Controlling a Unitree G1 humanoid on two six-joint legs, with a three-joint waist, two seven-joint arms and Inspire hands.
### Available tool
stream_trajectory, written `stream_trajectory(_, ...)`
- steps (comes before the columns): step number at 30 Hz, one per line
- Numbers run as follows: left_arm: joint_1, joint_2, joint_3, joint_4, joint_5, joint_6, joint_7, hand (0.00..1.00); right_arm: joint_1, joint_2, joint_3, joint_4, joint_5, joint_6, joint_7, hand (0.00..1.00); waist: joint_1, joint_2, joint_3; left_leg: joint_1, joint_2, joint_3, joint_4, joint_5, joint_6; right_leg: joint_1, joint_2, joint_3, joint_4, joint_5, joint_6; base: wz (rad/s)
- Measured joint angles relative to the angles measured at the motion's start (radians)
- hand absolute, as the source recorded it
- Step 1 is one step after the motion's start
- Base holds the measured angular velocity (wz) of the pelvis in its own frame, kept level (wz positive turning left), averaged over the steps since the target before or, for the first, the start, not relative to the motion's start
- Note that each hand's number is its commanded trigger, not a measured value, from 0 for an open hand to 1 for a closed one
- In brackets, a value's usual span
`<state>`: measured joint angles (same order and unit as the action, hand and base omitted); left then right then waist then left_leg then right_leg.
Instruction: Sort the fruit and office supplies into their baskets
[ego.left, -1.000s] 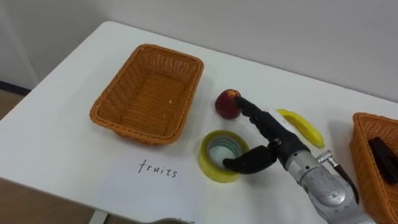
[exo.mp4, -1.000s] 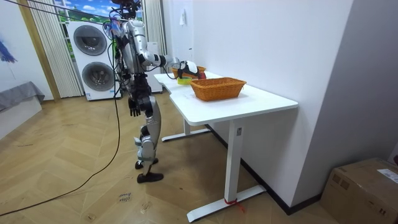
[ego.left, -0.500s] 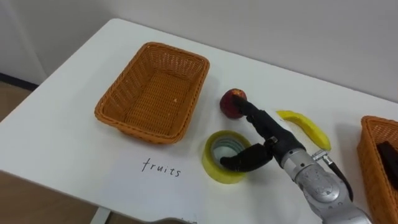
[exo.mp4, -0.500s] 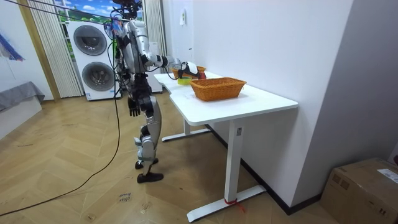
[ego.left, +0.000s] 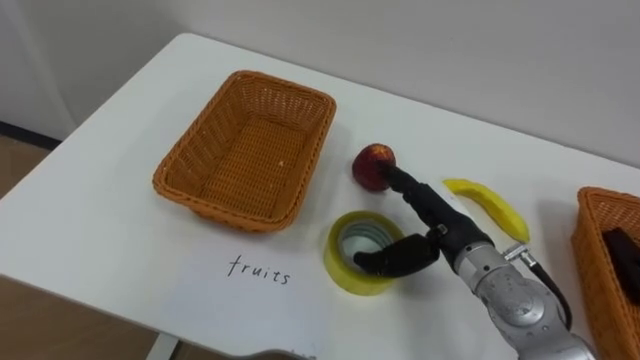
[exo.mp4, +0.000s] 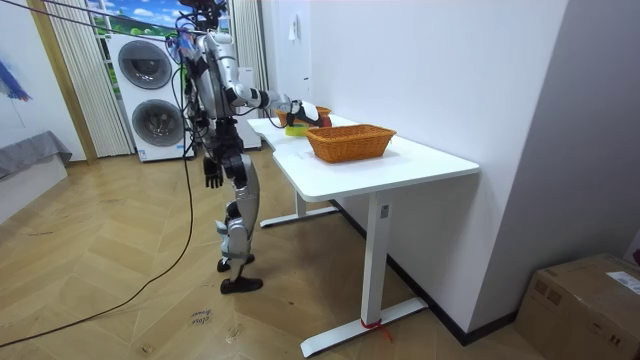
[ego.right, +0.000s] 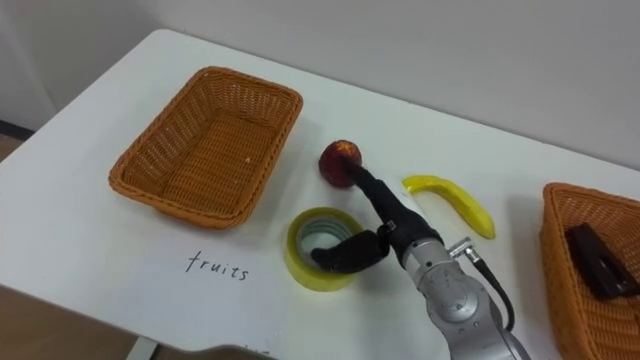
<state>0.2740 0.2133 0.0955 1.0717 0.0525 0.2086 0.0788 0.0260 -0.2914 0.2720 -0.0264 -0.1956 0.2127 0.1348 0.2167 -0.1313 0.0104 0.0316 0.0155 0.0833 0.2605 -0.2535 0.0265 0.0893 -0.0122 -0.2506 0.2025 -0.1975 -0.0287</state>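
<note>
Right basket (ego.right: 560, 290) cut by edge; dark item (ego.right: 592, 262) unidentifiable.

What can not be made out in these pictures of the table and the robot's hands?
- Right basket: cut off by the right edge in both eye views.
- Dark object inside it: too unclear to identify.
- Apple: whether the right hand touches it; its fingers cover that spot.
- Left hand, room view: too small for detail.
</note>
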Motion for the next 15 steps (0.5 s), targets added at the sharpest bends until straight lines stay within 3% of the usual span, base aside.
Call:
stream_trajectory(7,0.002,0.001,-0.001,0.000,0.000,0.012,0.000,0.00,-0.026,-0.002,0.000,0.018,-0.015,0.009,0.023,0.00,-0.004,-0.001,-0.0016,-0.005,-0.001,-0.004,0.008,0.000,0.001,0.000,-0.001,-0.002,0.002,0.000,0.000,0.00)
stream_trajectory(15,0.002,0.002,0.001,0.000,0.000,0.017,0.000,0.00,-0.026,-0.002,0.001,0.021,-0.035,0.028,0.046,0.00,-0.001,-0.014,-0.0106,-0.004,-0.002,-0.005,0.012,-0.001,0.001,0.002,-0.002,-0.003,0.002,0.000,0.000,0.00)
